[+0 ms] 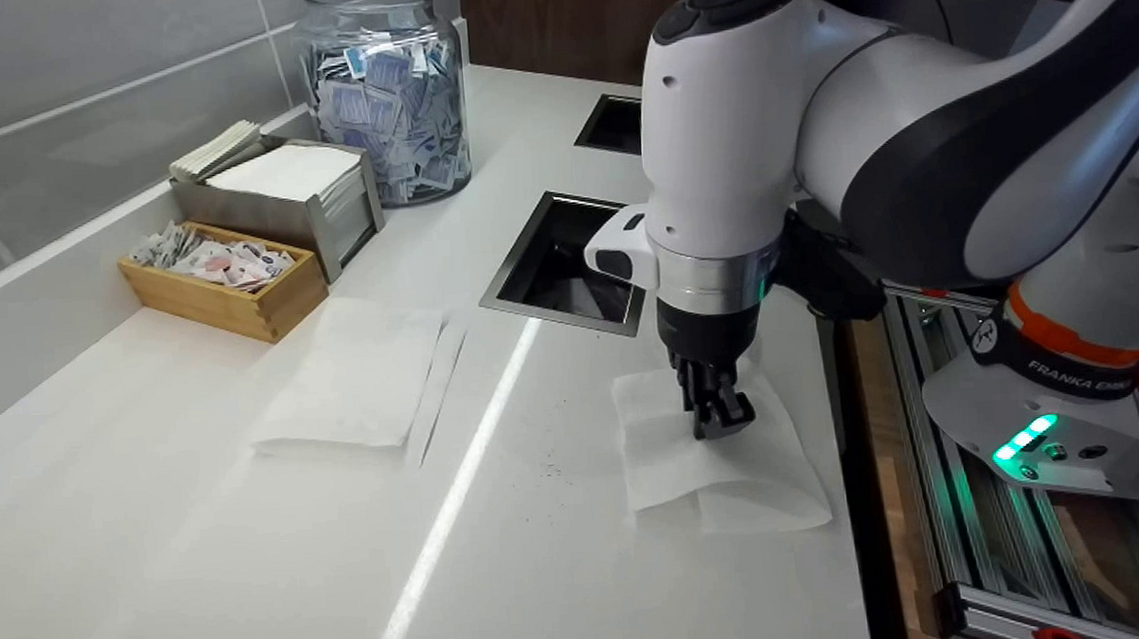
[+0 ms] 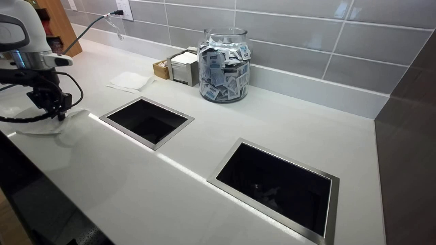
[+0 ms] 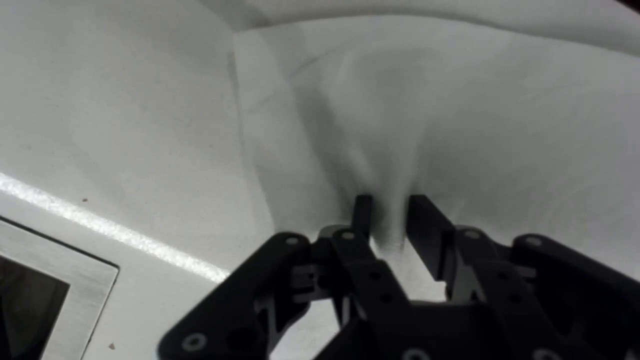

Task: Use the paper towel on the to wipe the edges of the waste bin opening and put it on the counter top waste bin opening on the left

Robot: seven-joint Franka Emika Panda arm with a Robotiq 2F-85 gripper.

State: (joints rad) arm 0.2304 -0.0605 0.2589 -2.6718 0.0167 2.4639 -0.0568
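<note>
—Facing where?
—In an exterior view, along the counter [image 1: 237, 583] toward the brown panel [image 1: 559, 19]; in an exterior view, over the waste bin openings [image 2: 333, 204] toward the tiled wall [image 2: 293, 37].
—Shared by both?
—The openings.
—Wrist?
—Downward, close over the paper towel [image 3: 450, 100].

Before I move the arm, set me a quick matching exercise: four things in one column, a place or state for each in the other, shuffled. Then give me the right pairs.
Things:
1. Gripper
2. Glass jar
3. Metal holder
4. Waste bin opening nearest the gripper

Places and states:
A. Between the glass jar and the wooden box
B. Dark inside, metal-rimmed
C. Holding blue-and-white packets
D. Pointing down at a paper towel

Right pairs: 1-D, 2-C, 3-A, 4-B.
</note>
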